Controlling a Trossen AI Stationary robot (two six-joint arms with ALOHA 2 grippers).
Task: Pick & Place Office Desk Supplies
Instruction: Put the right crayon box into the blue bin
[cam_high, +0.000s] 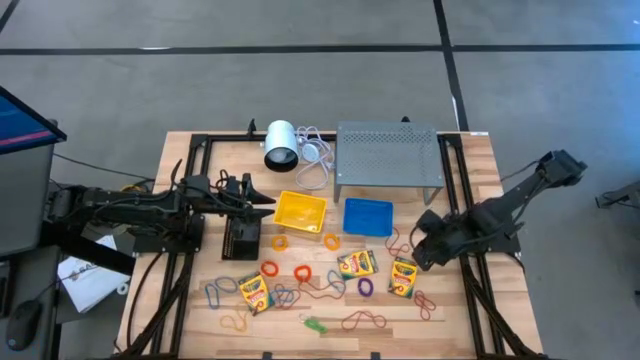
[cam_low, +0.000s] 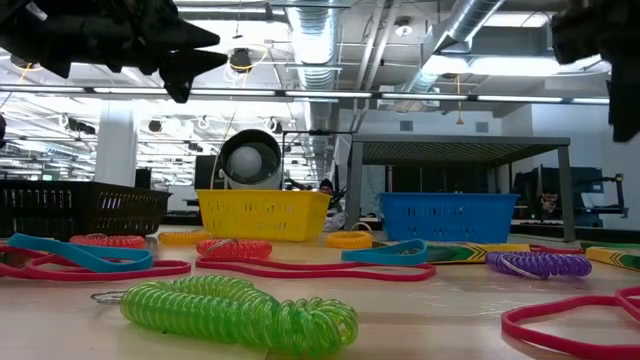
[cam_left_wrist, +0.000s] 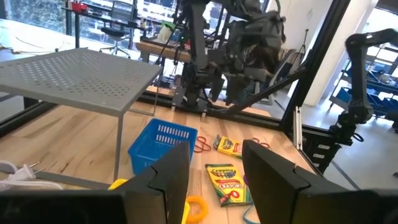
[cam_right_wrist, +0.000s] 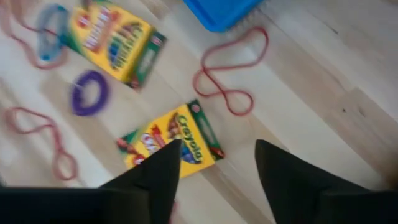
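Beneath the right pincer (cam_right_wrist: 217, 171), whose fingers stand spread and empty, a crayon box (cam_right_wrist: 171, 142) lies flat on the table (cam_right_wrist: 323, 93), a red rubber band (cam_right_wrist: 227, 74) just beyond it. Across the table, the left pincer (cam_left_wrist: 214, 180) hovers, fingers apart, holding nothing.

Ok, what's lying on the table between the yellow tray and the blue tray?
Nothing in the gap itself: the high view shows bare wood between the yellow tray and the blue tray. An orange ring lies just in front of that gap.
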